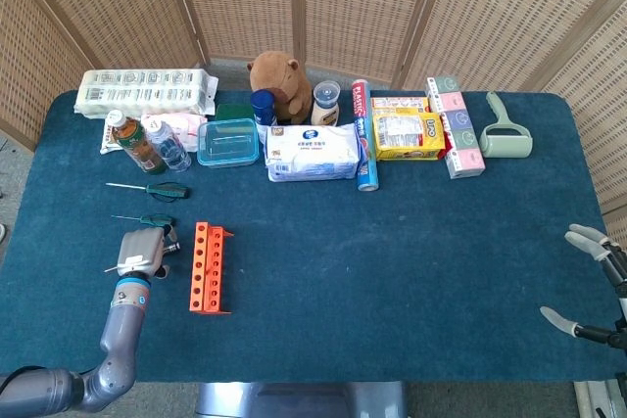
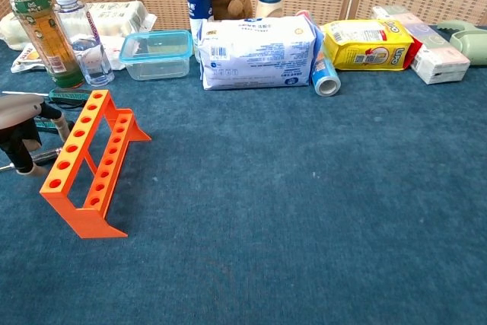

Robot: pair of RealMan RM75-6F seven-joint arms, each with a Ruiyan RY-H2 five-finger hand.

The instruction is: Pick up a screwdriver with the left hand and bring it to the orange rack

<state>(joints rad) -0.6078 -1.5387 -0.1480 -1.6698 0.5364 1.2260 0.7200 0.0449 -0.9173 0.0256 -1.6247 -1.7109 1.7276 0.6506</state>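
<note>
The orange rack (image 1: 209,266) (image 2: 87,160) lies on the blue table near its front left. Just left of it my left hand (image 1: 142,250) (image 2: 23,123) hovers low over a dark-handled screwdriver (image 2: 39,156) that lies flat, its tip (image 1: 110,268) poking out to the left. The fingers (image 2: 53,116) are apart on either side of the handle and do not clamp it. Two green-handled screwdrivers (image 1: 157,220) (image 1: 165,188) lie further back. My right hand (image 1: 609,266) sits at the table's right edge, fingers spread, holding nothing.
Along the back stand a tea bottle (image 1: 132,141), a water bottle (image 1: 171,152), a clear lidded box (image 1: 227,142), a wipes pack (image 1: 313,152), a plush toy (image 1: 279,80), a yellow bag (image 1: 407,134) and a lint roller (image 1: 505,132).
</note>
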